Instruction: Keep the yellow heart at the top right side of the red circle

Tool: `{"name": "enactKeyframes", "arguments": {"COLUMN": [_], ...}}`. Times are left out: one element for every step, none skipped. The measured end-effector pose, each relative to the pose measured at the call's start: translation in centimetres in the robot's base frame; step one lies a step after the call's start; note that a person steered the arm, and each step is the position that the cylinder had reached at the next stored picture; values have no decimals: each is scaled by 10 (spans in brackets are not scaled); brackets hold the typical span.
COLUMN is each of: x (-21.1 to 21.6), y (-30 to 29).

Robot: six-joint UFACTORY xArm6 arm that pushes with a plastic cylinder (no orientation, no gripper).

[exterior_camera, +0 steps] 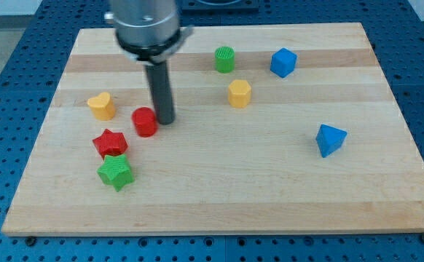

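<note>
The yellow heart (101, 105) lies at the board's left, up and to the left of the red circle (145, 121). My tip (165, 120) stands right beside the red circle, on its right side, touching or nearly touching it. The dark rod rises from there to the arm's grey body at the view's top.
A red star (110, 143) and a green star (115, 172) lie below the red circle. A green cylinder (225, 59), a yellow hexagon (239, 93) and a blue cube (283, 62) sit toward the top. A blue block (331, 139) lies at the right. The wooden board (270, 189) has edges all round.
</note>
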State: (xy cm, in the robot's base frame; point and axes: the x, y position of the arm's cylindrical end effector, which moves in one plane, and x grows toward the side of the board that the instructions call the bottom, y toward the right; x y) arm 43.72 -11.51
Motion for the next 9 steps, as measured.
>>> {"name": "enactKeyframes", "arguments": {"x": [1, 1, 1, 1, -18, -55, -88, -92, -92], "y": [-28, -19, -1, 1, 25, 32, 3, -90, -129]}}
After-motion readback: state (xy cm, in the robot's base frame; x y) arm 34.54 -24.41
